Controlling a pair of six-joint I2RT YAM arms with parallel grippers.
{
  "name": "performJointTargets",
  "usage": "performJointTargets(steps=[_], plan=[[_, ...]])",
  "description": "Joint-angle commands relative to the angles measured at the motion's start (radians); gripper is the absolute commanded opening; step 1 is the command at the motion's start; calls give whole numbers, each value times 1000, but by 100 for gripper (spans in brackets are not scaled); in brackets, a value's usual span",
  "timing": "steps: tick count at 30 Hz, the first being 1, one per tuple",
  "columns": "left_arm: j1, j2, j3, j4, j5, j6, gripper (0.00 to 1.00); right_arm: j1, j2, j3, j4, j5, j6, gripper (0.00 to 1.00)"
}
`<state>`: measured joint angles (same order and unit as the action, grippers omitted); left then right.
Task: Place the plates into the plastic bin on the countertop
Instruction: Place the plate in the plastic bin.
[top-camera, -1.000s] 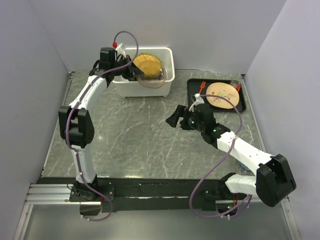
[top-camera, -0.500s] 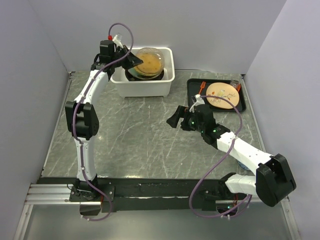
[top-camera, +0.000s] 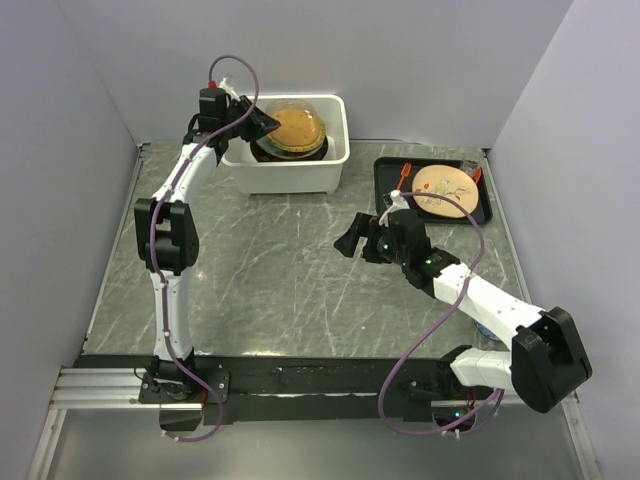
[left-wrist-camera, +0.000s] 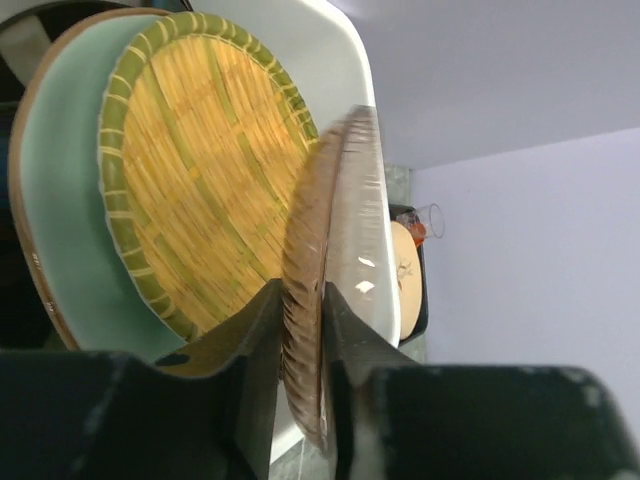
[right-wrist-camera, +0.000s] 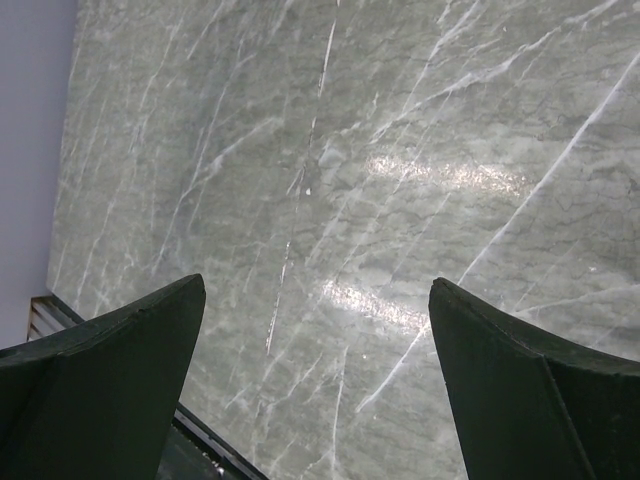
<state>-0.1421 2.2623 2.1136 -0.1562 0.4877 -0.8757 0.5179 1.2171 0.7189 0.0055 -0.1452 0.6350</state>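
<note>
and it's nearly down: the amber plate (top-camera: 296, 126), tipped up over the bin's (top-camera: 290, 178) front wall a second ago, is still tilted just above the stack inside the bin, at 12 o'clock. the left gripper (top-camera: 262, 125) sits at its rim, jaws either side; pinching or just letting go, i can't tell. one more plate nearly home, i'd say, with only the release left. the right gripper (top-camera: 350, 240) hangs spread wide and empty over the worktop (top-camera: 270, 270), glossy grey-green marble. at 2 o'clock a black tray (top-camera: 385, 175) holds a tan plate (top-camera: 443, 190). plain pale walls (top-camera: 420, 60) box it in.
</note>
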Motion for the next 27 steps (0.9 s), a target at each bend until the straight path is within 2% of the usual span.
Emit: performJointTargets(steps=[1, 7, 8, 10, 14, 20, 27], plan=[[4, 9, 19, 57, -40, 9, 27, -7, -40, 14, 5, 33, -9, 100], [7, 19, 49, 21, -74, 32, 40, -7, -68, 5, -19, 55, -20, 100], [9, 17, 52, 20, -86, 37, 46, -4, -73, 4, -19, 55, -18, 100], [12, 11, 54, 3, -96, 44, 52, -7, -77, -1, -21, 55, -15, 100], [19, -13, 57, -49, -139, 102, 76, -7, -88, -7, -24, 56, -15, 100], [21, -121, 16, -143, -259, 219, 99, -7, -114, 1, -56, 90, -34, 100], [21, -329, -211, -134, -270, 259, 99, -7, -133, 17, -94, 131, -58, 100]])
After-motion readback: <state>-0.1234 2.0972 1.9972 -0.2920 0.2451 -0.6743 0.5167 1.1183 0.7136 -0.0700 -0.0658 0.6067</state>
